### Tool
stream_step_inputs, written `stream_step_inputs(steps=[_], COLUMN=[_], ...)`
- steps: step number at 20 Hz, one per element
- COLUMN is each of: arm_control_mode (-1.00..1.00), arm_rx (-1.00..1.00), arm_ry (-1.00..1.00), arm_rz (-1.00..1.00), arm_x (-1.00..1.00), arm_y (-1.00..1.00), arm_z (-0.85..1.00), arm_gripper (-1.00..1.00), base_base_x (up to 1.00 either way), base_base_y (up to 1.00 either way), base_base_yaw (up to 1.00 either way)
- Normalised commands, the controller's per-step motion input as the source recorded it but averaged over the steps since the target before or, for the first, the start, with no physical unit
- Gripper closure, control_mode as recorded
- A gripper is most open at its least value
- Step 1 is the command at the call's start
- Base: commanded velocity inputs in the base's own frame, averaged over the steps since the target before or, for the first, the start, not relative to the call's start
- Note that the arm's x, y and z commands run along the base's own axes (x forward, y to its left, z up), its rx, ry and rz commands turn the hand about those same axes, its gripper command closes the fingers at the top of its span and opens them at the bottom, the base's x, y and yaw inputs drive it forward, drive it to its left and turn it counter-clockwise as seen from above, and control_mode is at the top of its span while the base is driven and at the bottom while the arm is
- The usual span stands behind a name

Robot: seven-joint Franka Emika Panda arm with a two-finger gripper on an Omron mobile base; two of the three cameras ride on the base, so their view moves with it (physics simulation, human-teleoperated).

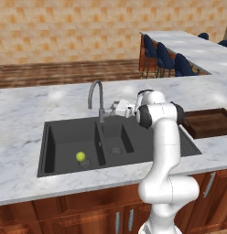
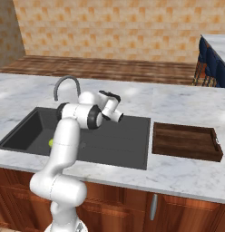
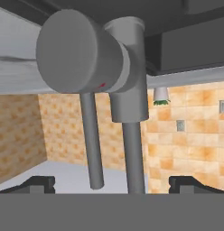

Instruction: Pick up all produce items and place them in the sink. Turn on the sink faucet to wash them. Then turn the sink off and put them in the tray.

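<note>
I can read no writing anywhere. My hand (image 1: 116, 109) sits at the faucet (image 1: 96, 97) base, fingers spread wide with nothing between them; the hand view, rolled over, puts the faucet's round handle (image 3: 80, 58) right up close. From the left base view I see the lime (image 1: 80, 156) in the sink (image 1: 56, 139), large bowl, by the drain. The right base view shows the whole tray (image 2: 184, 140) on the tabletop (image 2: 187, 176).

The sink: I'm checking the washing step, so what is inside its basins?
The lime lies in the large left bowl of the sink, beside the drain. The arm covers part of the lime in the right base view.
</note>
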Motion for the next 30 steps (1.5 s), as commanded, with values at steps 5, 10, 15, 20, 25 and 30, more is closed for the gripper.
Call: stream_step_inputs(steps=[5,10,15,20,25,30], arm_control_mode=[-1.0,-1.0,-1.0,-1.0,-1.0,-1.0], arm_rx=[-0.02,-0.01,-0.02,0.0,0.0,-0.02], arm_ry=[0.09,0.04,0.0,0.06,0.13,0.21], arm_rz=[-0.05,0.0,0.0,-0.05,-0.13,-0.14], arm_x=[0.27,0.23,0.09,0.01,0.0,0.01], arm_y=[-0.05,0.0,0.0,0.03,0.1,0.04], arm_z=[-0.12,-0.24,-0.27,-0.02,0.0,0.0], arm_gripper=[-1.0,-1.0,-1.0,1.0,1.0,1.0], base_base_x=[0.0,0.0,0.0,0.0,0.0,0.0], base_base_y=[0.0,0.0,0.0,0.0,0.0,0.0], base_base_yaw=[0.0,0.0,0.0,0.0,0.0,0.0])
